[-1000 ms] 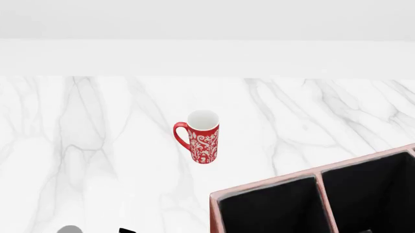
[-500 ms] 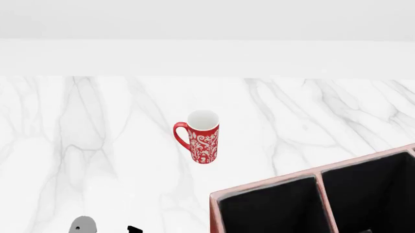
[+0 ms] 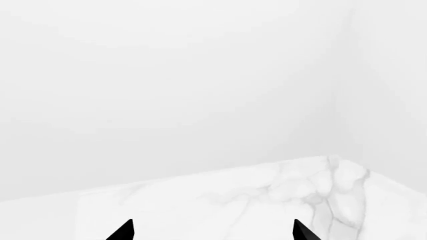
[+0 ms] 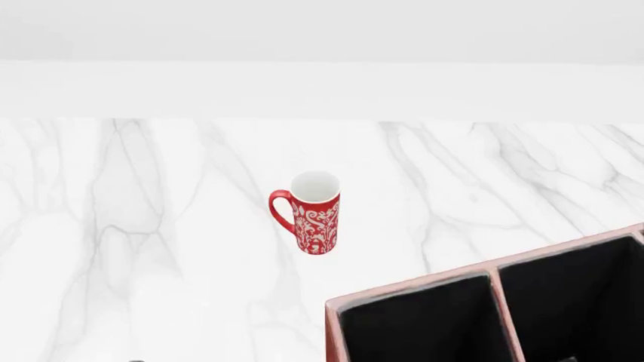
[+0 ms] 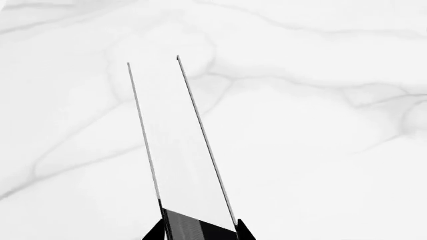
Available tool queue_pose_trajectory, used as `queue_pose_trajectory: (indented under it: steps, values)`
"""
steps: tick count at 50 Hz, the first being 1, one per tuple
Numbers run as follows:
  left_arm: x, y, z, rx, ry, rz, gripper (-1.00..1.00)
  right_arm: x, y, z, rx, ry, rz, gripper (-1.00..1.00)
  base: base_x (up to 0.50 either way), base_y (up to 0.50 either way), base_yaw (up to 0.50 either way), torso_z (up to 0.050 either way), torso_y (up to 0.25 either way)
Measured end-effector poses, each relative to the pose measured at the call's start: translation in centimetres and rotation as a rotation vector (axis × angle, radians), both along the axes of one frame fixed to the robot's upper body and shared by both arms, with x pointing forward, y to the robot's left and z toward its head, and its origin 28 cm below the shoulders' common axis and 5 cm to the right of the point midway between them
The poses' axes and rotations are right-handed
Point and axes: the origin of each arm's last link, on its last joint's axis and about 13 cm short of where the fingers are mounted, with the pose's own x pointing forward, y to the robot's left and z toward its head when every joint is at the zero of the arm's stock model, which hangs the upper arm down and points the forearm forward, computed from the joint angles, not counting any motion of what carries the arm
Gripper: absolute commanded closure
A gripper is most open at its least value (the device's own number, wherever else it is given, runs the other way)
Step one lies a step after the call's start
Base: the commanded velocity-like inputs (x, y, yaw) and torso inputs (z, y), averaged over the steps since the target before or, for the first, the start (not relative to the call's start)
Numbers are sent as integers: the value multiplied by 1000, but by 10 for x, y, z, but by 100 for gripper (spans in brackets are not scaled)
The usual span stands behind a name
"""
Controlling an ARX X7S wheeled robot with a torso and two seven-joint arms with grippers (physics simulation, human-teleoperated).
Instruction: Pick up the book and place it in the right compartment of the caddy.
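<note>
In the right wrist view the book (image 5: 180, 150) is seen edge-on: white page edges between two thin black covers, reaching away from the camera over the marble. My right gripper (image 5: 199, 233) is shut on its near end, one black fingertip on each cover. My left gripper (image 3: 212, 231) is open, fingertips far apart, nothing between them, marble below. The caddy (image 4: 423, 285), reddish-brown with pale rims and black lining, fills the head view's bottom right; its right compartment (image 4: 578, 294) lies past a divider (image 4: 503, 313). Neither gripper nor the book appears in the head view.
A red-and-white patterned mug (image 4: 315, 215) stands upright on the white marble counter (image 4: 151, 226), to the left of and beyond the caddy. A white wall (image 4: 322, 90) borders the counter's far edge. In the left wrist view a counter corner (image 3: 347, 170) meets white walls.
The grey and black parts of my right arm at the head view's bottom left edge have dropped out of the picture. The mug and caddy have not moved.
</note>
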Motion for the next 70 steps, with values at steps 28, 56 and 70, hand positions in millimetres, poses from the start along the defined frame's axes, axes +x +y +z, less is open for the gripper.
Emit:
queue_pose_trajectory:
  steps: [28, 56, 70]
  values:
    - [1, -1, -1, -1, -2, -7, -100, -8, 1, 25, 130, -28, -68, 100, 0, 0, 1, 0, 0]
    - [3, -1, -2, -2, 5, -12, -100, 13, -8, 120, 258, -190, -568, 100, 0, 0, 0, 0, 0]
    - [2, -1, -2, -4, 6, -12, -100, 26, -20, 150, 312, -186, -712, 100, 0, 0, 0, 0, 1]
